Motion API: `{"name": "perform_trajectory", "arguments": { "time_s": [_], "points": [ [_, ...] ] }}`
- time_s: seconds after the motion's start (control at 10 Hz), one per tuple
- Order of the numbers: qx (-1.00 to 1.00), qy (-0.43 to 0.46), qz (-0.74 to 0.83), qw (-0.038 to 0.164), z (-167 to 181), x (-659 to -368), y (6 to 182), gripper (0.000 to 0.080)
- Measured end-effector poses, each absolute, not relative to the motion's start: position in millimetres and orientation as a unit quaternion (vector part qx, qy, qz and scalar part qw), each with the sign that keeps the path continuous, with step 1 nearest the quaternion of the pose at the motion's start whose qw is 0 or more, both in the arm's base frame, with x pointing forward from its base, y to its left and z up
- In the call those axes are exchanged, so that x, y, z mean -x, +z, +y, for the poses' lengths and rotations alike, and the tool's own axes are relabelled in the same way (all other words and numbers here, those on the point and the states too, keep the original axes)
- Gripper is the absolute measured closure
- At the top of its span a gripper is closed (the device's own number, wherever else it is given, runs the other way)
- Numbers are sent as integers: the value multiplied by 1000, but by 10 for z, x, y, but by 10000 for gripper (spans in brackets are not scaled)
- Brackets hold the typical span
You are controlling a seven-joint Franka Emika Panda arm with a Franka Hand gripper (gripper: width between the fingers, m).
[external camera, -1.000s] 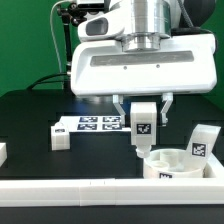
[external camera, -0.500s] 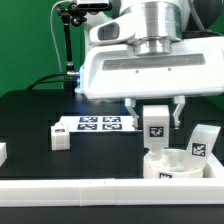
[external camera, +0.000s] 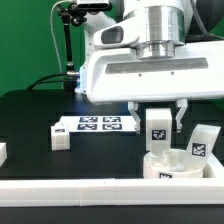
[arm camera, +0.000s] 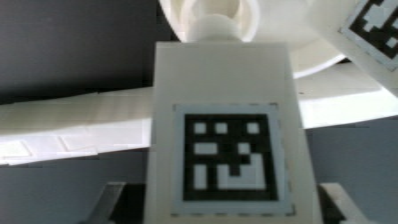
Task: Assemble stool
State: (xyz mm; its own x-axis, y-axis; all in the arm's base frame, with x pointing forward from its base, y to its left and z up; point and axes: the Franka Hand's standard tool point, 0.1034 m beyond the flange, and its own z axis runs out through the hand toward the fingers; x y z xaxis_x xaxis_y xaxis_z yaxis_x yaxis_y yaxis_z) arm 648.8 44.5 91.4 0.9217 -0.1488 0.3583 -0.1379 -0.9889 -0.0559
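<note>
My gripper (external camera: 157,113) is shut on a white leg block (external camera: 156,127) with a black-and-white tag and holds it upright over the round white seat (external camera: 176,166) at the front of the exterior view's right. The block's lower end reaches the seat's top. In the wrist view the leg block (arm camera: 226,120) fills the middle, with the seat (arm camera: 267,30) beyond its far end. Another leg block (external camera: 202,142) stands in the seat on the exterior view's right. A third leg block (external camera: 61,136) lies on the table toward the exterior view's left.
The marker board (external camera: 98,123) lies flat behind the seat. A long white rail (external camera: 70,189) runs along the front edge, and it also shows in the wrist view (arm camera: 89,120). A small white piece (external camera: 3,152) sits at the exterior view's far left.
My gripper has moved toward the exterior view's right with the leg block, from beside the seat to over it.
</note>
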Motion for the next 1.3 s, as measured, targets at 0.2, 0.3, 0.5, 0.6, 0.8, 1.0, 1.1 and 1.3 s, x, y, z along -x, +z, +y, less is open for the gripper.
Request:
{"name": "perform_trajectory", "arguments": {
  "time_s": [0.2, 0.3, 0.5, 0.6, 0.8, 1.0, 1.1, 1.3],
  "points": [
    [980, -182, 73, 14, 443, -6483, 891, 463],
    [981, -181, 72, 14, 455, -6473, 876, 463],
    [981, -177, 71, 13, 461, -6449, 827, 463],
    [982, -176, 71, 13, 469, -6439, 803, 463],
    [982, -173, 69, 12, 495, -6427, 765, 463],
    [982, -173, 68, 12, 507, -6422, 752, 463],
    [981, -180, 67, 11, 517, -6426, 755, 463],
    [979, -193, 65, 9, 526, -6420, 759, 463]
  ]
}}
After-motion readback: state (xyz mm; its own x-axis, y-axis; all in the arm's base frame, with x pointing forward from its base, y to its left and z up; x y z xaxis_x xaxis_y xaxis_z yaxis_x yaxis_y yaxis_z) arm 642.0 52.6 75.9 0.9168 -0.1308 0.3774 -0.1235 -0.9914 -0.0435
